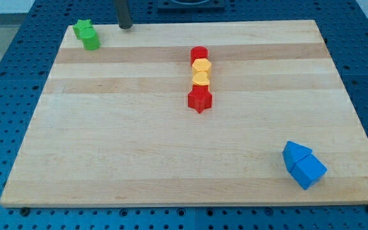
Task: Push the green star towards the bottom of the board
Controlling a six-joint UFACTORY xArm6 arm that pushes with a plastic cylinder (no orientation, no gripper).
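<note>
Wooden board (107, 140), green star (82, 28) top left, my tip (125, 27) just right, no jaws in view

A pale wooden board (171, 160) fills most of the view, its planks running from the view's left to the view's right in alternating lighter and slightly darker bands. It lies on a blue table (5, 83) covered in a regular grid of small dark holes, which shows along both sides and at the bottom corners. Small dark feet peek out under the board's bottom edge. At the view's top, the blue table shows behind the board. The light is even and soft, casting only faint shadows.
</note>
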